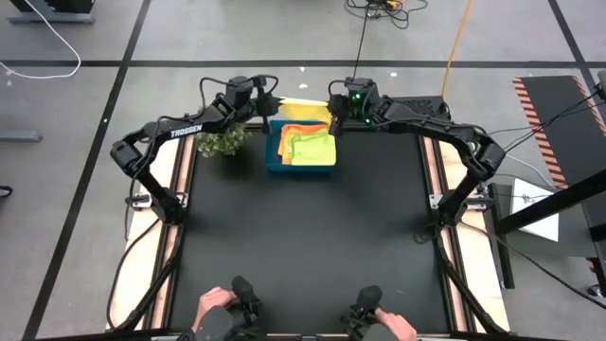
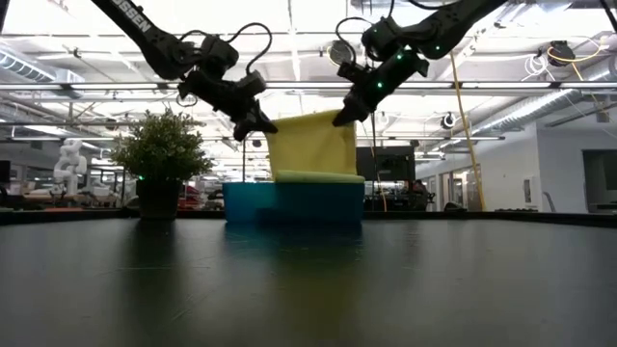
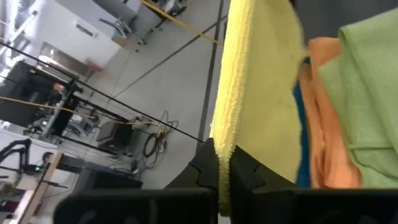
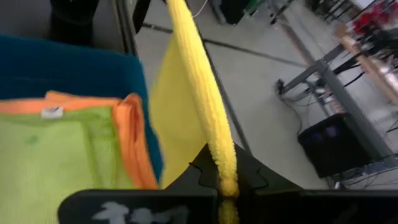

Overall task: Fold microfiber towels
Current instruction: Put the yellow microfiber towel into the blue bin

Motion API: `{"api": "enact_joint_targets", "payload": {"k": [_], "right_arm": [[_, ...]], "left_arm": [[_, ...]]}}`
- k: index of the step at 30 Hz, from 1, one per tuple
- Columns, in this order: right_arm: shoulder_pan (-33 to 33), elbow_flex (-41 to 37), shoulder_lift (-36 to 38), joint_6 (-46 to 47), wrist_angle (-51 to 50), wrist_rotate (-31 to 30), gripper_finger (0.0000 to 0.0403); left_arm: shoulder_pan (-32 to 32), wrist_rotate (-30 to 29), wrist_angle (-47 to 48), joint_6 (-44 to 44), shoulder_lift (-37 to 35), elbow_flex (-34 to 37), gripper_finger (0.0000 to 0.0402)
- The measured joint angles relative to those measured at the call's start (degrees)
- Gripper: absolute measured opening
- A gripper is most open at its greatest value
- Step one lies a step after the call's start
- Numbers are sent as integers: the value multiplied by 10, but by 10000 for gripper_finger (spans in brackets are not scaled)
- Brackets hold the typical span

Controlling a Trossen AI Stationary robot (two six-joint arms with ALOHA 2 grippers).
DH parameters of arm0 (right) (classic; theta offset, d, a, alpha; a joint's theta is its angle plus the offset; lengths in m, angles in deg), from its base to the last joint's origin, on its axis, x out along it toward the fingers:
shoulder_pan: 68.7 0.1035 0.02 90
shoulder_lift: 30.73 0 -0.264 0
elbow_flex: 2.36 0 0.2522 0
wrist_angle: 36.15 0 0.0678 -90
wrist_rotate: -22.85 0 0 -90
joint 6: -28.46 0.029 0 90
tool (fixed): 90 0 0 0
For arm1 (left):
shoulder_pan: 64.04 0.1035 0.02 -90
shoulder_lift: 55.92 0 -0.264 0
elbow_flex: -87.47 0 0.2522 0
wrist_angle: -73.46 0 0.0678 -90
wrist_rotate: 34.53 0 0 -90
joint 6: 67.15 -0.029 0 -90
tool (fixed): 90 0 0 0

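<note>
1. Left gripper (image 2: 262, 123): raised above the far edge of the table, its fingers (image 3: 205, 167) pinched tight on one top corner of the yellow towel (image 2: 313, 145). The left wrist view shows the towel's fuzzy hem running straight out from between the fingers.
2. Right gripper (image 2: 344, 117): at matching height, its fingers (image 4: 202, 169) clamped on the opposite top corner. The right wrist view shows the hem as a thick yellow roll rising from the pinch.
3. Yellow towel: stretched between the two grippers, hanging as a flat sheet. Only the low view shows this full spread, with the lower edge reaching the top of the tray (image 2: 294, 202). From above it reads as a thin pale strip (image 1: 305, 104) at the tray's far side.
4. Tray: blue, below the fingers, at the table's (image 1: 303, 246) far middle edge.
5. Green towel (image 1: 312, 147): lying on top in the tray; seen in the high and wrist views, its edge just showing above the tray's rim in the low view.
6. Orange towel (image 4: 130, 146): beneath the green one, its edge showing beside it.
7. Plant (image 2: 161, 154): potted, beside the tray, on the left gripper's side.
8. A person's hands (image 1: 216, 303): at the near table edge, high view only.
</note>
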Motion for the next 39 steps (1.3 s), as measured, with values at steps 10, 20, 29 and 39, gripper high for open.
{"api": "enact_joint_targets", "payload": {"k": [10,20,29,39], "right_arm": [[28,-10,-8,3,-68,11,0],[88,-85,-7,-2,-66,10,0],[113,-181,-7,61,47,70,9],[120,-214,-5,93,81,86,102]], "left_arm": [[-11,16,101,5,4,0,9],[-45,40,234,6,3,1,20],[-93,44,322,13,3,1,14],[-108,-17,358,49,4,2,149]]}}
